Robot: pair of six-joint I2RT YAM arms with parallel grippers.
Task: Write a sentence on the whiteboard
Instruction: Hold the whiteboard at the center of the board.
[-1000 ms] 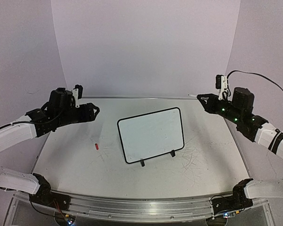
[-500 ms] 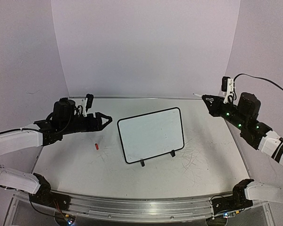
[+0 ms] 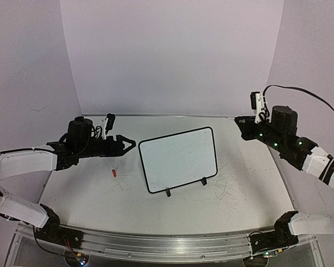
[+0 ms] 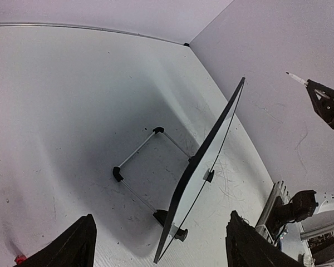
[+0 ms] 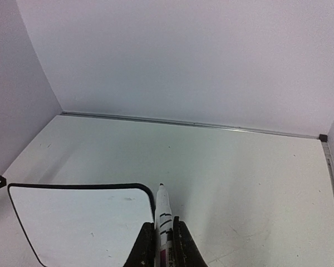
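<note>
The whiteboard [image 3: 178, 159], glossy white and blank-faced in a thin black frame with rounded corners, stands tilted at the middle of the scuffed white table [image 3: 239, 194], on small black feet [image 3: 168, 193] toward the near edge; the left wrist view shows a wire stand [image 4: 139, 153] behind it. The left claw [image 3: 129, 146] hangs spread just off the board's upper left corner. The right claw [image 3: 238, 120], over the far right corner, is pinching a white marker [image 5: 163, 214], whose dark barrel print is too small to read. A small red piece [image 3: 114, 172] lies left of the board.
</note>
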